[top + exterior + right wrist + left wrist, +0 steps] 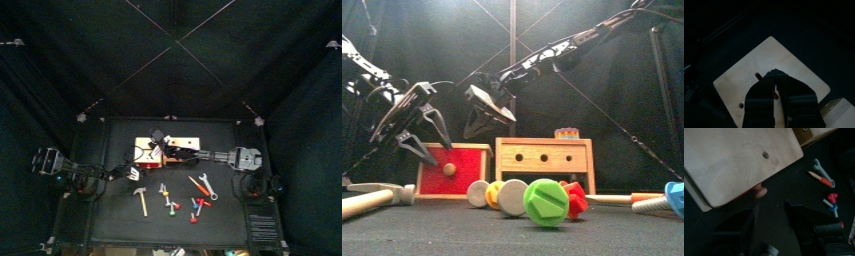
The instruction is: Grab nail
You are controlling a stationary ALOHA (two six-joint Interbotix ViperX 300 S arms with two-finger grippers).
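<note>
My right gripper (775,75) stands over the pale wooden top of the toy box (156,150). Its jaws are drawn close on a thin peg, the nail (758,76), which juts out beside the tips. In the front view this gripper (489,105) hangs above the red box (452,170). My left gripper (771,207) is open with nothing between its jaws, beside the wooden panel (737,163). An orange stub (761,191) shows at that panel's edge; I cannot tell what it is. From the front, the left gripper (412,140) hangs wide open, left of the red box.
A wooden hammer (140,196), a wrench (205,185) and several coloured screws (194,208) lie on the table in front of the box. A big green screw (545,201) stands close to the front camera, and a wooden box with holes (543,163) stands farther back.
</note>
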